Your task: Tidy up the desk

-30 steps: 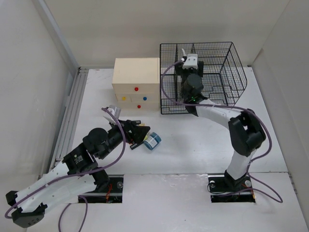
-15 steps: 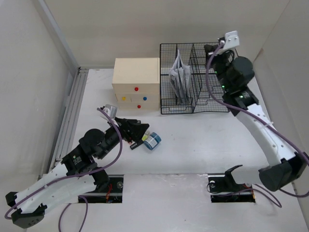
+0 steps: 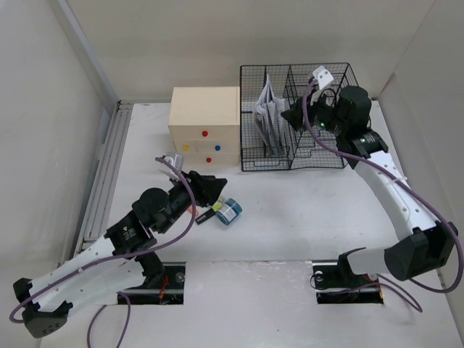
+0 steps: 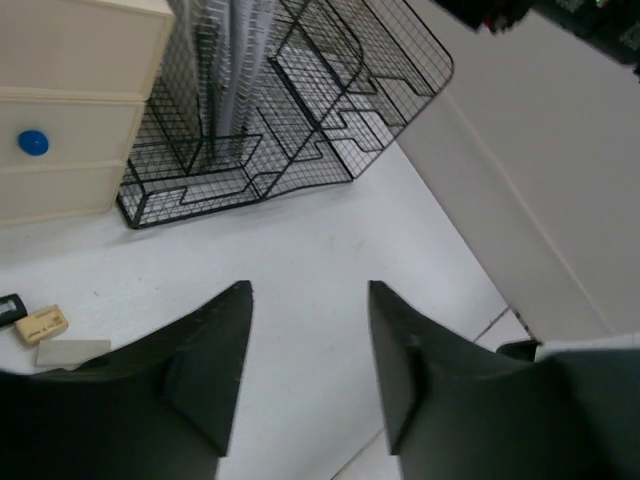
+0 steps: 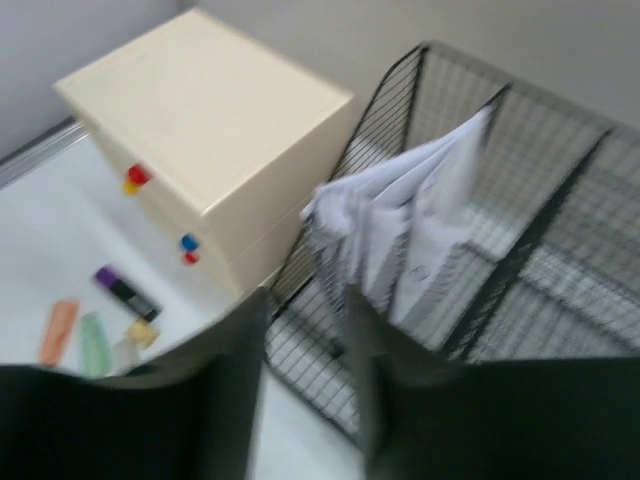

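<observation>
The desk (image 3: 290, 217) is the wide white top under everything, its slotted rails running along the edge to the left of the drawer box (image 3: 204, 130), which stands toward its far side. All the drawers of the box look pushed in. Just to the right of the drawer box, close against it, stands the black wire rack (image 3: 319, 141), and a sheaf of papers (image 3: 267, 116) sits upright in the rack's compartment nearest the box. That part looks done.

What is left lies on the bare top in front of the drawer box: a small round blue-and-white thing (image 3: 228, 212), a short black piece (image 3: 204, 215) beside it, and, in the right wrist view, an orange marker (image 5: 58, 330), a green one (image 5: 92, 342) and a purple-and-black stick (image 5: 125, 290). The left wrist view also shows a little tan block (image 4: 42, 324) and a pale flat slab (image 4: 72, 352). None of these has been put away, so I judge the tidying only partly through.

The left claw (image 4: 310, 290) hangs in front of the drawer box, over the small things, with its jaws well apart and nothing between them. The right claw (image 5: 305, 300) is up over the rack, to the right of the drawer box and close to the papers. Its view is blurred, but a narrow gap shows between the jaws and nothing seems to be gripped.
</observation>
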`<state>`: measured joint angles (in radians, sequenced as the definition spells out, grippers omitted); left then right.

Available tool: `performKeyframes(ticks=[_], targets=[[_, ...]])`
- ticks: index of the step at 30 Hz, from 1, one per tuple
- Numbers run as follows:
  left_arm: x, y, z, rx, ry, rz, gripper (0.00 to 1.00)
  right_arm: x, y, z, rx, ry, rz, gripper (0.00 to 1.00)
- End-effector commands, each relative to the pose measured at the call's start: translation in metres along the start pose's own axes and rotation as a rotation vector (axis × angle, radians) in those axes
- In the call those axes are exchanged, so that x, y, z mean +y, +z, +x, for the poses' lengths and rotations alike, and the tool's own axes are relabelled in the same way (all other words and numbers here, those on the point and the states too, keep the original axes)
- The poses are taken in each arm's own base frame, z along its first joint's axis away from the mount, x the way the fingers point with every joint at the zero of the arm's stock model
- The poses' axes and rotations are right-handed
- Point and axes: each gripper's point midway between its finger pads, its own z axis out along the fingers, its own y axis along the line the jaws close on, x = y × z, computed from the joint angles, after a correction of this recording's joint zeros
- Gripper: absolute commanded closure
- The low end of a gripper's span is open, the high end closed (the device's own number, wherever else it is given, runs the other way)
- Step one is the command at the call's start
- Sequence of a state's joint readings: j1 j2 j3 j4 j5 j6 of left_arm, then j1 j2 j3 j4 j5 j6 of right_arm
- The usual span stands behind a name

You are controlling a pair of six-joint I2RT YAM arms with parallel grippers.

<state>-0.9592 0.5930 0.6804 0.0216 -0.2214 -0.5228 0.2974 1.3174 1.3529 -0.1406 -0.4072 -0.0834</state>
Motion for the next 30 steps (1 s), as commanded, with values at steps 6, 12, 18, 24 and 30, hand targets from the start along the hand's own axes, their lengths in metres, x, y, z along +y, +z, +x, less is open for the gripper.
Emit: performKeyframes(ticks=[6, 12, 18, 24, 30], targets=[[0.064, 0.038, -0.043, -0.201, -0.080, -0.341, 0.77, 0.026, -0.022, 0.007, 0.026, 0.005, -0.213, 0.73], [0.126, 0.089, -0.047, -0.122, -0.028, -0.492, 0.67, 0.030, -0.037, 0.026, 0.046, 0.046, -0.307, 0.69], [0.166, 0.122, -0.059, -0.085, 0.022, -0.568, 0.63, 0.024, -0.045, 0.022, 0.038, 0.055, -0.296, 0.68], [0.180, 0.142, -0.059, -0.071, 0.028, -0.589, 0.61, 0.030, -0.050, 0.020, 0.029, 0.050, -0.315, 0.68], [0.190, 0.154, -0.050, -0.033, 0.047, -0.609, 0.62, 0.032, -0.053, 0.017, 0.023, 0.053, -0.315, 0.67]])
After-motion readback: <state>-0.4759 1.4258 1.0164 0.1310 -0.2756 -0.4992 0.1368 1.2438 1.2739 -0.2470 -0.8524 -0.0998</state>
